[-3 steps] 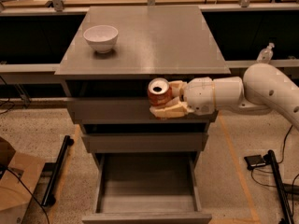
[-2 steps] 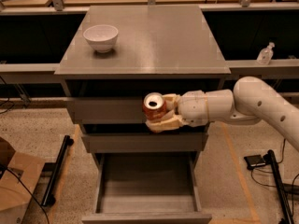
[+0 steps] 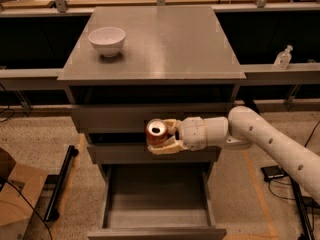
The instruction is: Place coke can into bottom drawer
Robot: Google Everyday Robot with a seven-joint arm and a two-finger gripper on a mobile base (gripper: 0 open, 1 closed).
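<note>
The coke can (image 3: 156, 133), red with a silver top, is held upright in my gripper (image 3: 161, 135), whose fingers are closed around it. The white arm reaches in from the right. The can hangs in front of the cabinet's middle drawer front, above the bottom drawer (image 3: 157, 227). The bottom drawer is pulled open toward the camera, and its grey box interior shows nothing inside.
A white bowl (image 3: 106, 40) stands on the back left of the grey cabinet top (image 3: 165, 44). A clear bottle (image 3: 282, 58) sits on a ledge at right. A cardboard box (image 3: 15, 199) and a black bar lie on the floor at left; cables lie at right.
My gripper has carried the can down and slightly to the left, from just under the cabinet top to in front of the middle drawer, over the open bottom drawer.
</note>
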